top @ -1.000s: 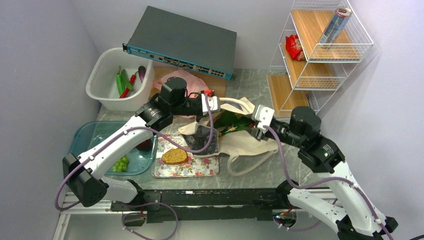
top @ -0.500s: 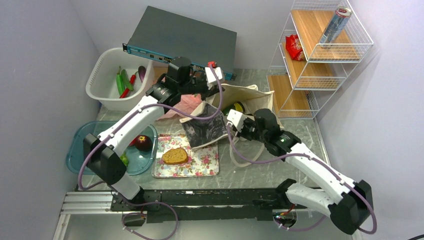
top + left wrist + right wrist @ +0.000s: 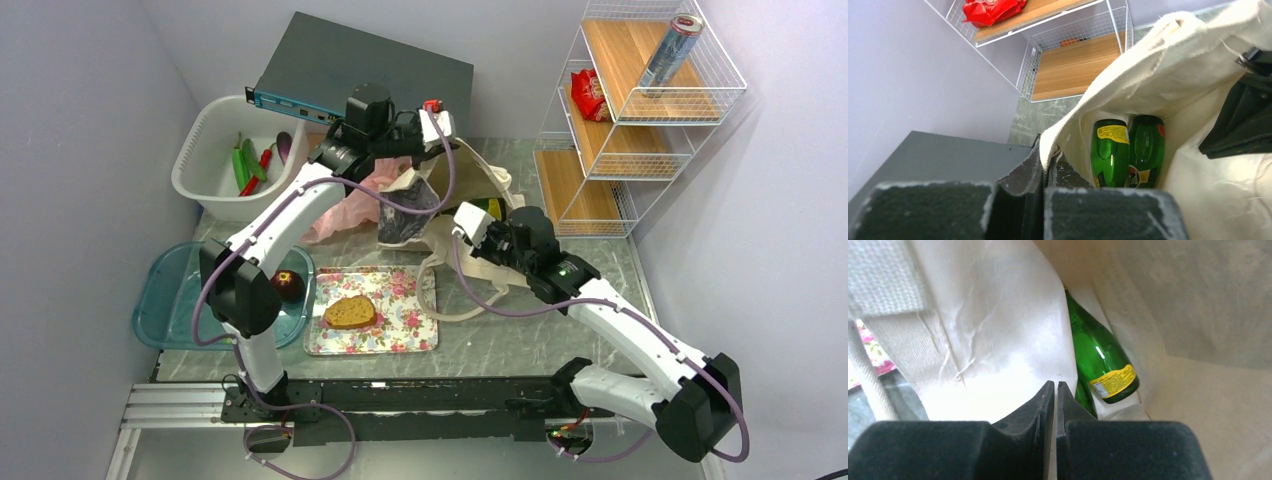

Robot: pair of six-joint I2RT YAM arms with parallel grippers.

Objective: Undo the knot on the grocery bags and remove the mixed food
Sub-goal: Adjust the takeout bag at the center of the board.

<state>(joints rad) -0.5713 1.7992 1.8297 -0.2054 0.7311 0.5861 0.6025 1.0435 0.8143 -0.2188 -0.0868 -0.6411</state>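
Since the earlier frame, the canvas tote (image 3: 478, 182) has been hauled up and back, off the floral tray (image 3: 410, 330).

Left wrist: the left gripper (image 3: 1044, 170) clamps the tote rim; green bottles (image 3: 1128, 150) lie deep below it.

Right wrist: the right gripper (image 3: 1055, 395) pinches the near wall, with the bottles just beyond.

Step in hand: holding the mouth open. Next, one claw must release and reach in.

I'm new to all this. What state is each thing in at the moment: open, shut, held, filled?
Canvas tote: mouth held open.
Left gripper: jaws shut on the tote's rim.
Right gripper: jaws shut on the tote's cloth.
Green bottles: lying inside the tote.
Pink bag: slack and crumpled.
Floral tray: carries a bread slice.
Silver can: upright on the top shelf.
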